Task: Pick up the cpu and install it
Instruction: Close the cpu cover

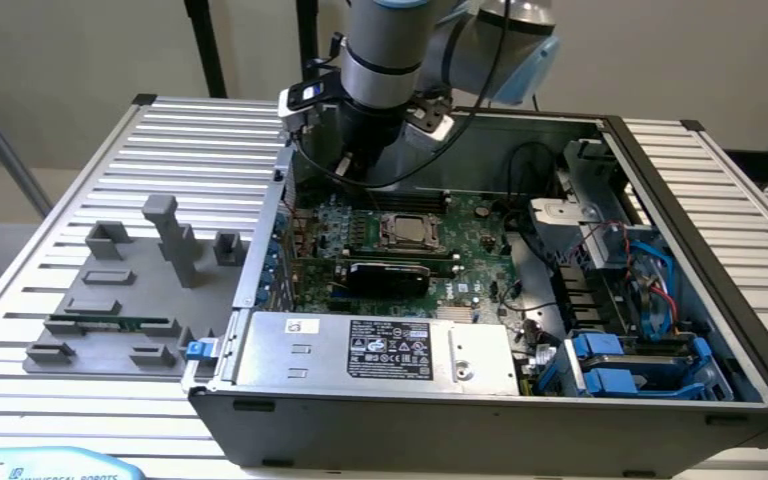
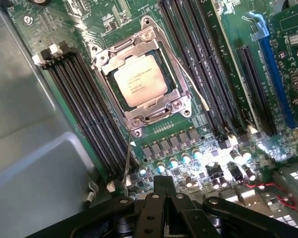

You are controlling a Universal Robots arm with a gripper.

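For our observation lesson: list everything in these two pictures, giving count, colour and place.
cpu: one, silvery-grey, seated in the socket.
socket frame: one, metal, around the cpu.
motherboard: one, green, inside the case.
memory slots: two banks, black, flanking the socket.
computer case: one, dark grey, open, on the table.
power supply: one, silver, case's near edge.
drive caddies: blue, case corner, exterior view's right.
tray: one, grey, exterior view's left of case.
table: one, silver slats.
arm: one, grey, above the board.
gripper: one, black, shut, above the board.
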